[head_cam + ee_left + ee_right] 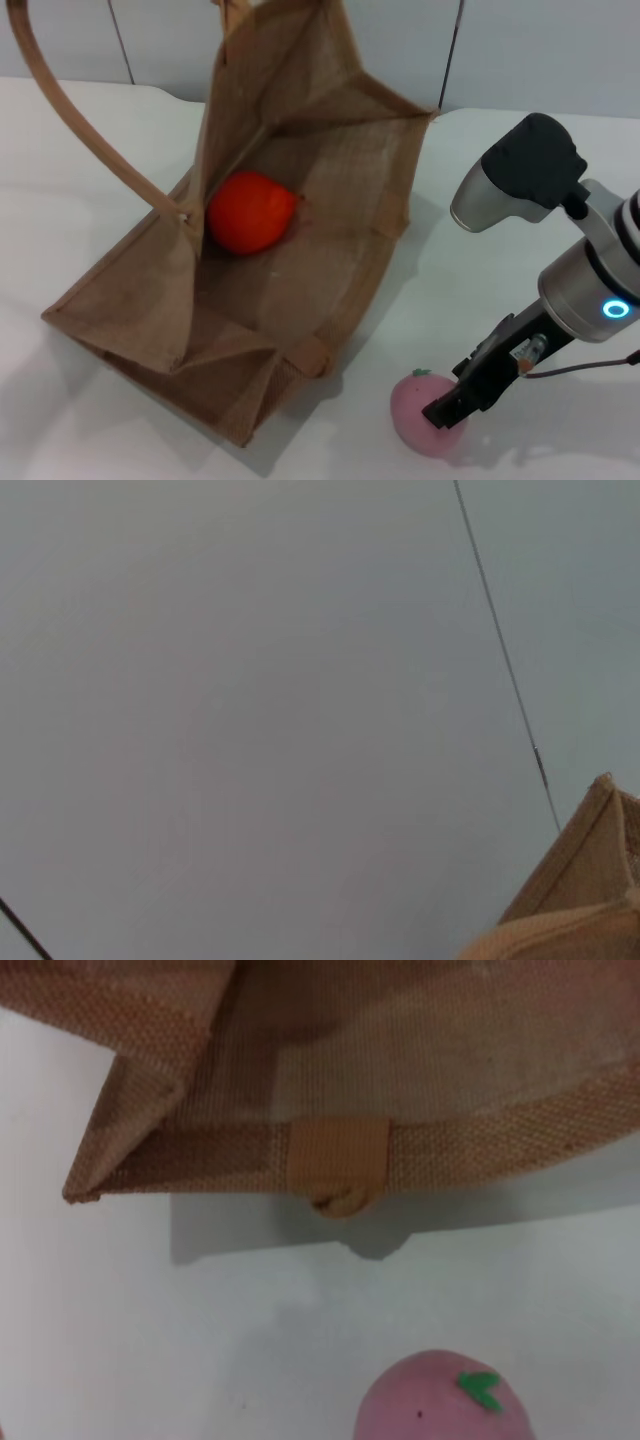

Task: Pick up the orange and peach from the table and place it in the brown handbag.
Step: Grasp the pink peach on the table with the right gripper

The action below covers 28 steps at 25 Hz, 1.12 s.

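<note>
The brown handbag [340, 270] lies open on the white table, its mouth towards me. The orange [250, 212] rests inside it against the left wall. The peach [415, 420] sits on the table just off the bag's near right corner. My right gripper [450, 408] is down at the peach, right against its right side. The right wrist view shows the peach [440, 1405] with its green leaf, close below the bag's rim [450, 1145]. My left gripper is out of view; the left wrist view shows only a corner of the bag [590, 880] against the wall.
One long handle [80, 120] arcs up from the bag's left side and out of the top of the head view. The right arm's grey body [530, 180] hangs over the table's right side. A grey panelled wall [540, 50] runs behind the table.
</note>
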Each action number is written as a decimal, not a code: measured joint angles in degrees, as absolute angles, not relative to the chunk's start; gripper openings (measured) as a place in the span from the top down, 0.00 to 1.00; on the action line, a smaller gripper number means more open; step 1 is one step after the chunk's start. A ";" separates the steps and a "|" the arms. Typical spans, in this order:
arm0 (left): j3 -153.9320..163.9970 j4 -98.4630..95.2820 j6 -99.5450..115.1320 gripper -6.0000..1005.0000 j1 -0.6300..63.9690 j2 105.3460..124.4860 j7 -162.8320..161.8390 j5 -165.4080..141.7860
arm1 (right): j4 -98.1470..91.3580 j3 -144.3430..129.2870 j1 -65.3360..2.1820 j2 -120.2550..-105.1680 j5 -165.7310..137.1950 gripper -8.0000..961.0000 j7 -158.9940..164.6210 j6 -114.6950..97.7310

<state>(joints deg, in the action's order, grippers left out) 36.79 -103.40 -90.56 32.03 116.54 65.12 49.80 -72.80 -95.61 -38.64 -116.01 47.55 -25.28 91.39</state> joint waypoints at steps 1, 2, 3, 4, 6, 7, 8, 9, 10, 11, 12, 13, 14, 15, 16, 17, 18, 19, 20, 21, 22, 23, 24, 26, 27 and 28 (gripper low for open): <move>36.83 -103.40 -90.54 0.81 32.03 116.54 65.12 49.80 | -72.39 -95.62 -38.76 -116.01 47.55 0.30 -25.30 91.15; 36.85 -103.39 -90.52 0.81 32.04 116.55 65.12 49.79 | -71.89 -95.61 -38.95 -116.03 47.55 0.30 -25.36 90.95; 36.85 -103.34 -90.51 0.81 32.05 116.54 65.12 49.78 | -71.34 -95.60 -39.16 -116.05 47.58 0.30 -25.46 90.78; 36.85 -103.29 -90.51 0.81 32.05 116.54 65.12 49.78 | -70.73 -95.56 -39.39 -116.08 47.71 0.30 -25.61 90.59; 37.00 -103.19 -90.42 0.81 32.06 116.54 65.12 49.76 | -69.41 -95.65 -39.81 -116.06 48.39 0.30 -25.93 90.01; 37.14 -103.17 -90.35 0.81 32.05 116.55 65.12 49.75 | -68.48 -95.76 -40.10 -116.02 48.85 0.30 -26.15 89.67; 37.33 -103.15 -90.25 0.81 32.03 116.54 65.12 49.72 | -67.43 -95.82 -40.46 -115.98 49.21 0.30 -26.38 89.43; 37.38 -103.13 -90.20 0.81 32.01 116.54 65.12 49.70 | -66.43 -95.82 -40.83 -115.97 49.40 0.30 -26.61 89.27; 37.42 -103.11 -90.18 0.81 31.99 116.55 65.12 49.68 | -65.65 -95.80 -41.15 -115.97 49.49 0.30 -26.76 89.21; 37.42 -103.11 -90.17 0.81 31.99 116.54 65.12 49.68 | -64.88 -95.79 -41.40 -115.97 49.53 0.30 -26.91 89.17; 37.45 -103.09 -90.16 0.81 31.99 116.54 65.12 49.67 | -64.54 -95.73 -41.57 -115.96 49.55 0.30 -27.06 89.10; 37.47 -103.06 -90.14 0.81 31.99 116.54 65.12 49.66 | -64.26 -95.70 -41.64 -115.96 49.57 0.30 -27.19 88.98; 37.47 -103.06 -90.14 0.81 31.99 116.54 65.12 49.66 | -64.14 -95.68 -41.68 -115.95 49.59 0.30 -27.27 88.88; 37.53 -103.02 -90.11 0.81 32.01 116.54 65.12 49.65 | -63.93 -95.68 -41.79 -115.94 49.60 0.30 -27.31 88.79; 37.56 -102.98 -90.10 0.81 32.03 116.54 65.12 49.65 | -63.63 -95.68 -41.97 -115.94 49.63 0.30 -27.32 88.75; 37.58 -102.95 -90.09 0.81 32.03 116.54 65.12 49.65 | -63.19 -95.60 -42.22 -115.94 49.65 0.30 -27.32 88.76; 37.74 -102.74 -90.08 0.81 32.03 116.54 65.12 49.65 | -62.65 -95.47 -42.45 -115.92 49.75 0.30 -27.34 88.80; 37.83 -102.53 -90.07 0.81 32.04 116.54 65.12 49.65 | -62.20 -95.35 -42.62 -115.88 49.90 0.30 -27.37 88.86; 37.94 -102.33 -90.04 0.81 32.05 116.54 65.12 49.65 | -61.56 -95.21 -42.86 -115.83 50.19 0.31 -27.42 88.94; 38.02 -102.18 -90.02 0.81 32.05 116.54 65.12 49.65 | -60.91 -95.14 -43.10 -115.79 50.60 0.31 -27.53 89.00; 38.04 -102.10 -90.01 0.80 32.06 116.54 65.12 49.65 | -60.40 -95.09 -43.31 -115.78 50.98 0.32 -27.63 89.05; 38.05 -102.07 -90.01 0.80 32.06 116.54 65.12 49.65 | -59.84 -95.06 -43.57 -115.77 51.33 0.34 -27.81 89.08; 38.05 -102.07 -90.00 0.80 32.07 116.54 65.12 49.65 | -59.29 -95.03 -43.86 -115.77 51.62 0.36 -28.03 89.10; 38.06 -102.05 -90.00 0.80 32.08 116.54 65.12 49.65 | -58.49 -95.03 -44.23 -115.76 51.87 0.40 -28.53 89.14; 38.06 -102.05 -90.00 0.80 32.08 116.54 65.12 49.65 | -58.26 -95.05 -44.32 -115.77 51.88 0.42 -28.79 89.14; 38.06 -102.04 -90.00 0.80 32.08 116.54 65.12 49.65 | -58.22 -95.07 -44.40 -115.79 51.89 0.44 -29.08 89.15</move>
<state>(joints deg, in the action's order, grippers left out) 38.06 -102.04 -90.00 32.08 116.54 65.12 49.65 -58.22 -95.07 -44.40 -115.79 51.89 -29.08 89.15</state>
